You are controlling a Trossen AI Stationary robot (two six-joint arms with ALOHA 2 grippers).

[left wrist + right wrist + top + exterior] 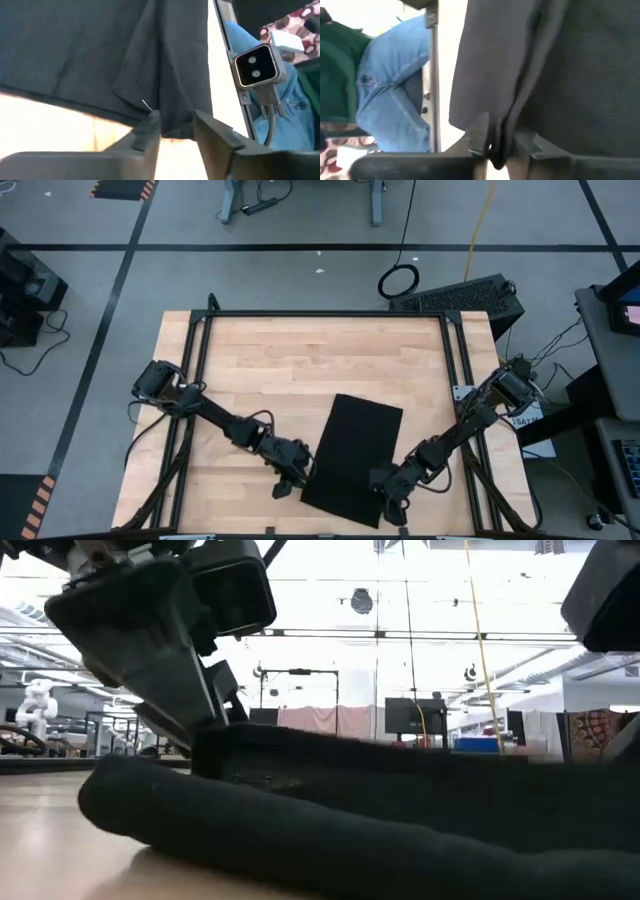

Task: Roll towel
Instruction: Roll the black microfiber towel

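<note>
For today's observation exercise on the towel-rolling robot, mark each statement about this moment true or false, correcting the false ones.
1. The towel is black. True.
2. Both grippers are at the towel's near end. True: the left gripper and right gripper flank it.
3. The towel is fully rolled up. False: most of it lies flat.
4. The towel hangs off the table. False: it lies on the wood.
5. Cloth sits between the right gripper's fingers. True.

From above we see even, soft overhead light on the desk [270, 370]; arm shadows are faint. At desk height the room behind is blown out white and the towel [330, 830] reads as a near-featureless dark mass. Both wrist views are soft, with the cloth close and blurred.
</note>
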